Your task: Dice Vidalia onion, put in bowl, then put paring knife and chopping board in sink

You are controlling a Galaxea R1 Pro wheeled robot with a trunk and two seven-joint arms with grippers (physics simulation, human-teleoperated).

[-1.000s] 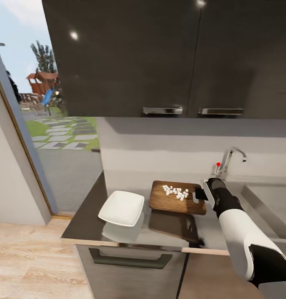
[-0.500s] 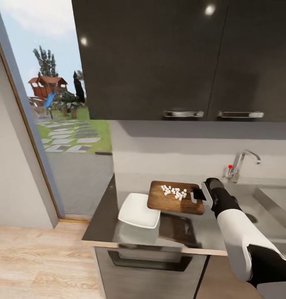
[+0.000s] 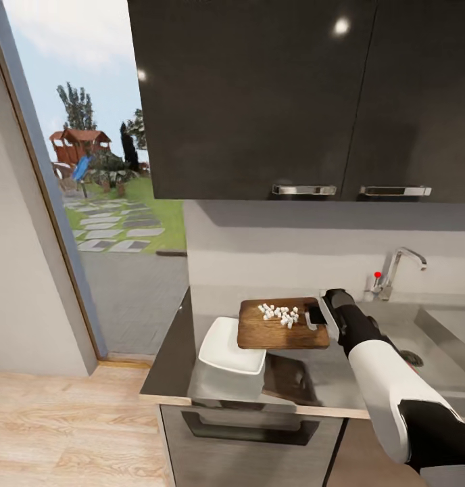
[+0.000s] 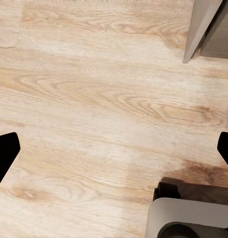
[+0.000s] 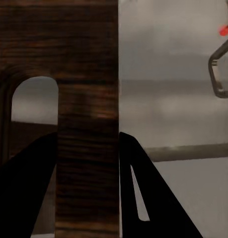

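Nearest, the right end effector (image 3: 316,315) is clamped on the handle end of the chopping board (image 3: 273,331), lifted above the tabletop (image 3: 172,358). The diced onion (image 3: 280,314) sits on top, and the board's left edge overhangs the bowl (image 3: 229,346). Transfer step: next, tilt the board leftward so the cubes slide in. Farther right lies the sink (image 3: 449,325). The left end effector (image 4: 114,148) hangs spread over wooden floor (image 4: 94,89).

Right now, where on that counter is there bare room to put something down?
Bare countertop lies left of the bowl, and more between the lifted chopping board and the sink. It's crowded where the board's end overhangs the bowl.
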